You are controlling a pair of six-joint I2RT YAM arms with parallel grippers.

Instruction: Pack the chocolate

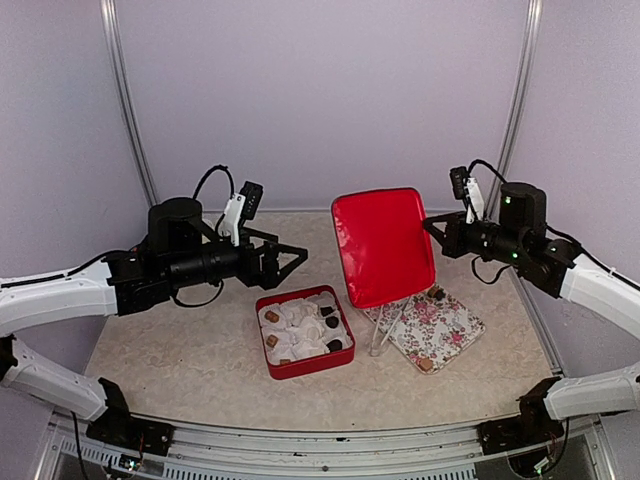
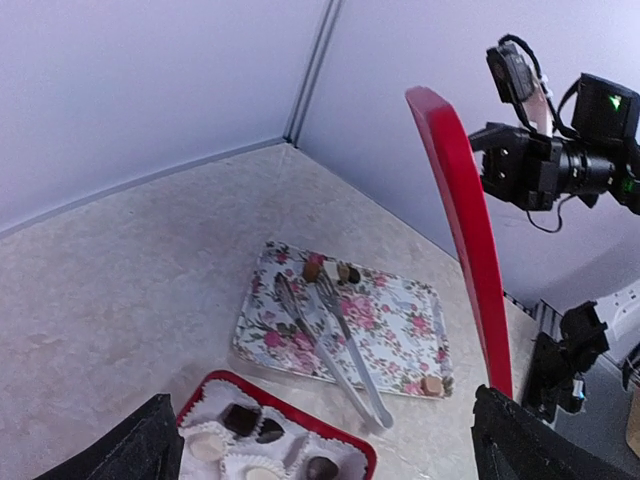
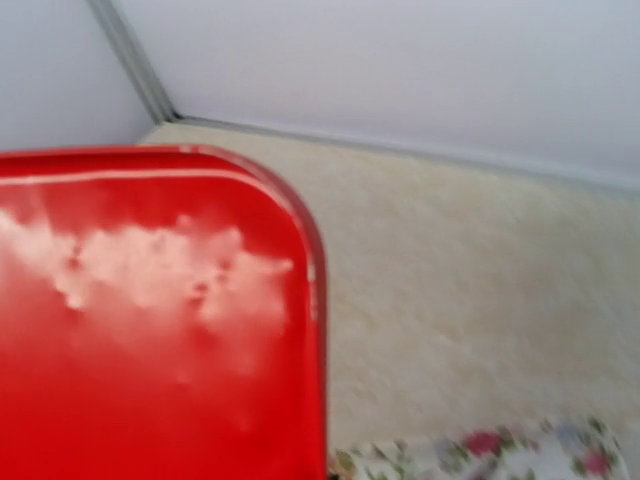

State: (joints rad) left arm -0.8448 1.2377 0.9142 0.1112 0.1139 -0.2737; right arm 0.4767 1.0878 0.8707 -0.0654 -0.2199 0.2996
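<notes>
While the red lid (image 1: 385,245) stands tilted up between the red box (image 1: 314,367) and the floral tray (image 1: 455,335), the overhead view puts the right gripper (image 1: 437,237) at the lid's right rim. From there I cannot tell whether its fingers pinch the rim or only prop it. The left gripper (image 1: 290,256) hovers above the table (image 1: 170,350) just behind the box, spread and empty. Some of the chocolate (image 1: 331,325) sits in the box's white liners. A few pieces lie on the tray, where the tongs (image 1: 380,335) also rest.

From the left wrist, the lid shows edge-on and leaning, its foot hidden behind that gripper's own right finger (image 2: 540,440). Two pieces lie at the tray's far edge and one at its near right corner. The tongs slant across the roses toward the box.

The right wrist sees the red lid filling the lower left, bare table and walls, and a strip of tray below. Its own fingers are out of frame.

My read is that packing is unfinished, so the lid wants parking, not closing. I'd carry it away from tray and box, lower it flat on bare table, and let go only once it rests. A tall panel held by one rim could swing and sweep the loose pieces or the tongs. The free left gripper would then have an open path to the tongs.
</notes>
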